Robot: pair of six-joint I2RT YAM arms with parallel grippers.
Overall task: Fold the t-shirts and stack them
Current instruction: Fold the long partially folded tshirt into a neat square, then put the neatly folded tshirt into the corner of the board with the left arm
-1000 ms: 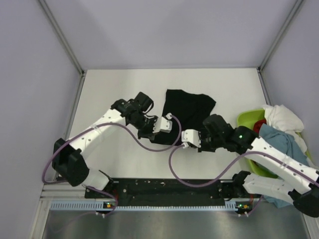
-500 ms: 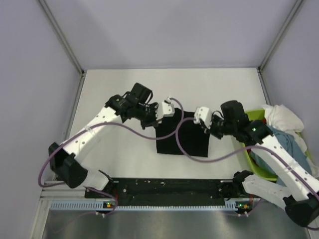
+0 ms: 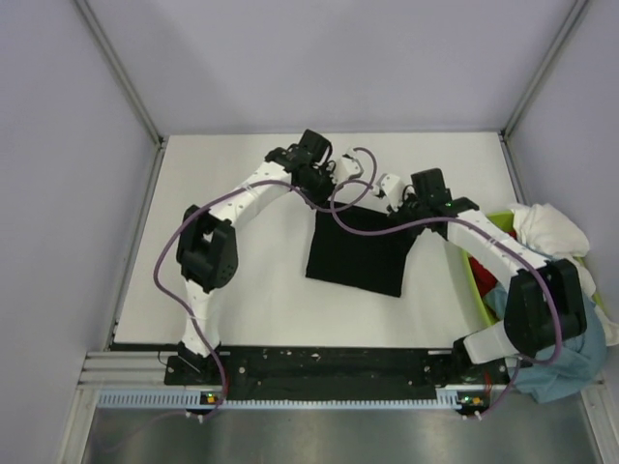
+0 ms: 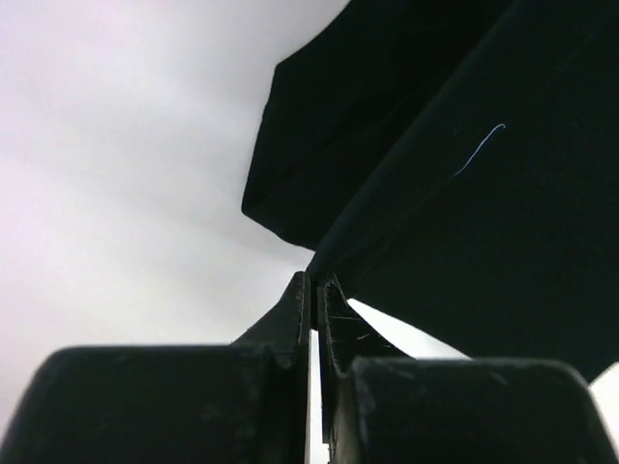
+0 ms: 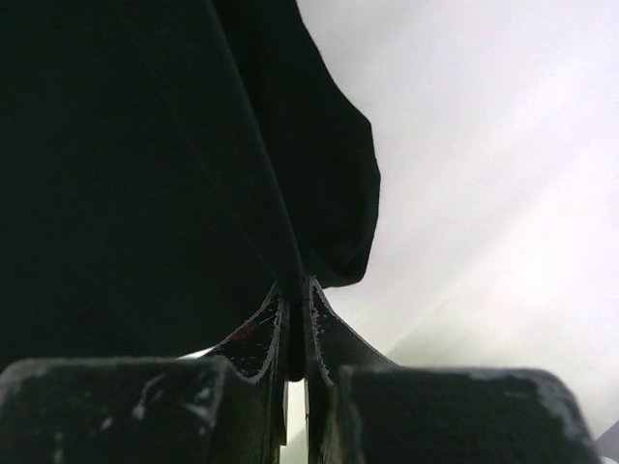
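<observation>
The black t-shirt (image 3: 356, 253) lies folded in a rough rectangle on the white table, mid-table. My left gripper (image 3: 337, 191) is at its far left edge, shut on a pinch of the black cloth; in the left wrist view the jaws (image 4: 316, 282) clamp the black t-shirt (image 4: 464, 193). My right gripper (image 3: 397, 201) is at the far right edge, also shut on the cloth, as the right wrist view (image 5: 295, 287) shows with the black t-shirt (image 5: 145, 174) hanging from the tips. A white t-shirt (image 3: 546, 227), a teal-blue one (image 3: 556, 358) and a red one (image 3: 486, 285) are piled at the right.
A lime-green plastic basket (image 3: 476, 235) stands at the table's right edge, holding the other shirts, which spill over its rim. Grey walls close in the table on the left, far and right sides. Both arms' purple cables loop over the black shirt.
Both grippers have carried the black shirt down and away toward the far side. Both arms are now stretched far out.
</observation>
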